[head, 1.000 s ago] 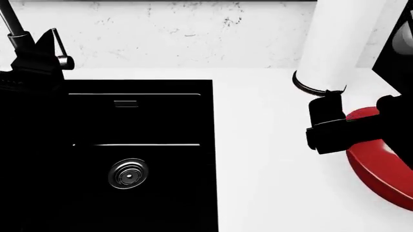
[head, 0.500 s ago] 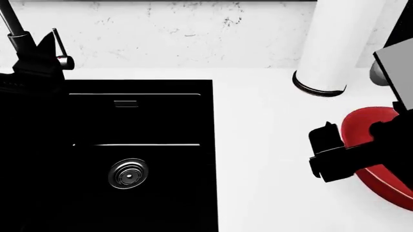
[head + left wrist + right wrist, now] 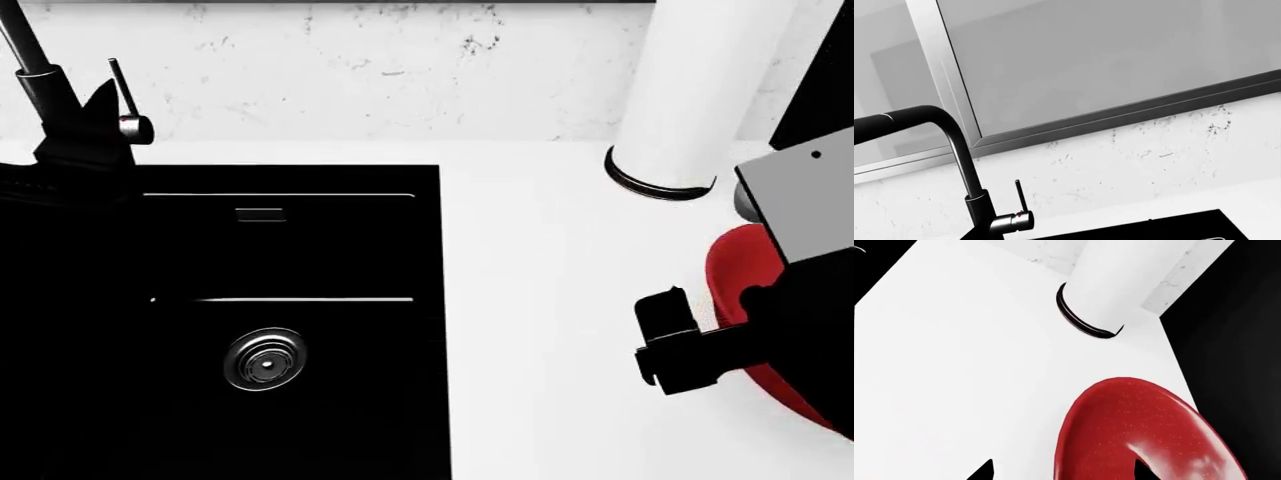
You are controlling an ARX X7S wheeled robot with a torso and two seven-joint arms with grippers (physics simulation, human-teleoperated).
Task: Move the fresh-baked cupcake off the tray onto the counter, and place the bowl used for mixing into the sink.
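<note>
The glossy red bowl [image 3: 737, 268] sits on the white counter [image 3: 547, 300] at the far right, partly hidden by my right arm. My right gripper [image 3: 714, 325] is open and low over the bowl's left edge. In the right wrist view the bowl [image 3: 1134, 430] has its rim between the two black fingertips [image 3: 987, 471] of the gripper [image 3: 1064, 471], one over the counter [image 3: 954, 365], one over the bowl. The black sink [image 3: 334, 420] fills the left. My left gripper [image 3: 74, 150] is a dark shape by the faucet; its jaws are unreadable. Cupcake and tray are out of view.
A tall white cylinder with a dark base ring [image 3: 687, 90] stands on the counter behind the bowl. A black faucet [image 3: 40, 80] with a lever rises at the sink's back left corner. A silver drain [image 3: 264, 358] lies in the near basin.
My right gripper has slid toward the near side of the counter along the bowl's left edge, and the arm's grey link has come into view above the bowl. The left arm dipped slightly.
</note>
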